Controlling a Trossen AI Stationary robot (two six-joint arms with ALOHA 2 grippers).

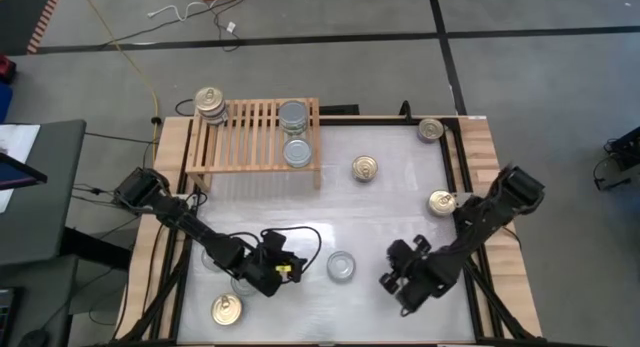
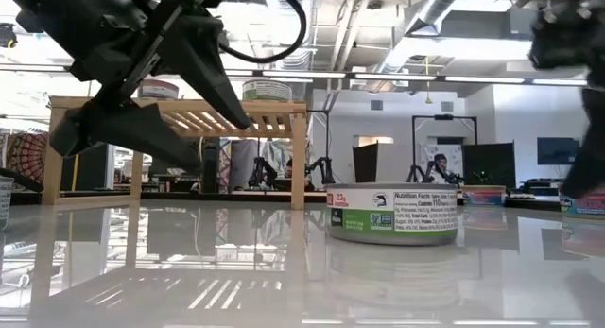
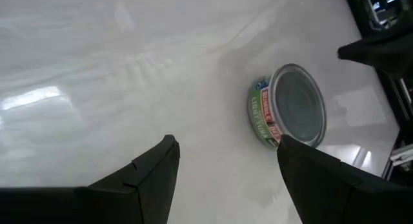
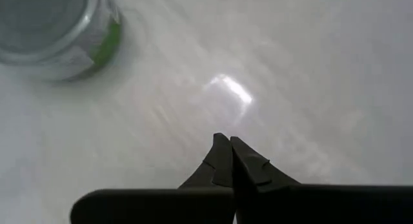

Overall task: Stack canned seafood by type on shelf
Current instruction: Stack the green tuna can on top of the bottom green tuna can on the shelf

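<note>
we start at the left. a gold-topped tin (image 1: 227, 309) lies flat on the glossy white surface (image 1: 390, 202) near the front left corner, its round axis upright. farther back on the left, the shelf (image 1: 255, 135) is a low light-wood rack with a slatted top on short legs, its long side running left to right. at its left end a small stack of tins (image 1: 211, 104) sits with a gold top showing; toward its right end we see two silver-grey-topped tins (image 1: 294, 115) side by side, front to back; we cannot tell how many lie under them.

the left tool (image 1: 281, 269) hovers over the front-left part of the surface, its dark fingers (image 3: 145, 175) spread apart and empty, pointed toward a silver-topped tin (image 3: 290, 108) just beyond them; nothing lies between them. that tin (image 1: 341, 267) stands upright at the front centre, short and round, with a green and white printed label around its wall, as the low view shows (image 2: 392, 213).

right of it, the right tool (image 1: 390, 284) is low over the surface, its fingers (image 4: 227, 161) clenched together on nothing, the same tin near its tip.

three more gold-topped tins lie flat and well apart on the right half: one (image 1: 365, 168) near the shelf's right leg, one (image 1: 442, 202) by the right arm, one (image 1: 431, 130) at the back right corner.
</note>
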